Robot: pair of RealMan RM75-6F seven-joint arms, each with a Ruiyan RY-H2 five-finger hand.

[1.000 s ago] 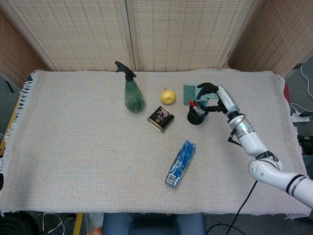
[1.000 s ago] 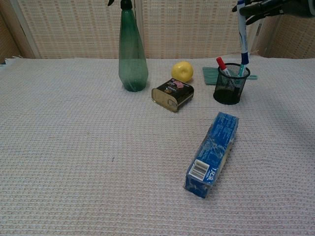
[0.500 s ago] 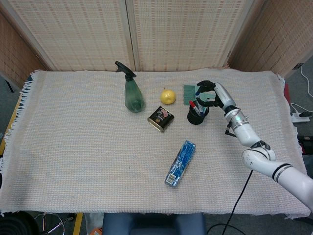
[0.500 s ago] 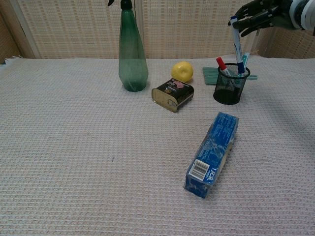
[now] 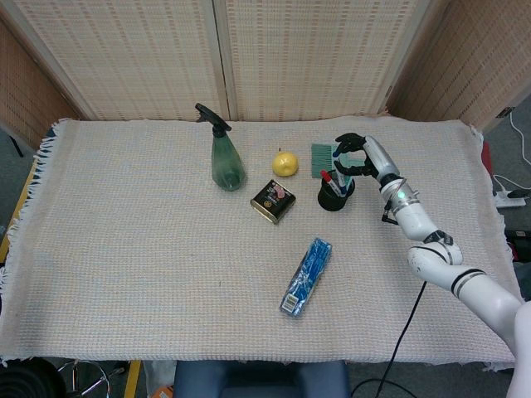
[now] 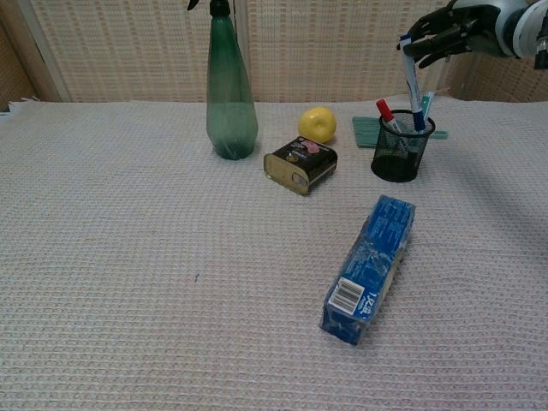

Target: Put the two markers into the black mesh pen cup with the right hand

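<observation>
A: What's changed at the right of the frame?

B: The right hand [image 6: 454, 34] has come down a little since a second ago, and the blue marker [image 6: 412, 81] it carries now has its lower end inside the black mesh pen cup [image 6: 401, 147], a bit deeper than before.

A: Are the fingers off it yet?

B: No, the fingertips [image 5: 348, 162] are pinching the marker's top end, the rest held out clear of it.

A: And the other marker?

B: The red-capped marker [image 6: 387, 116] leans in the cup already, beside a teal pen. So I judge the task nearly done: only lowering the blue marker further and letting go remain.

A: The left hand?

B: Neither view shows it
</observation>
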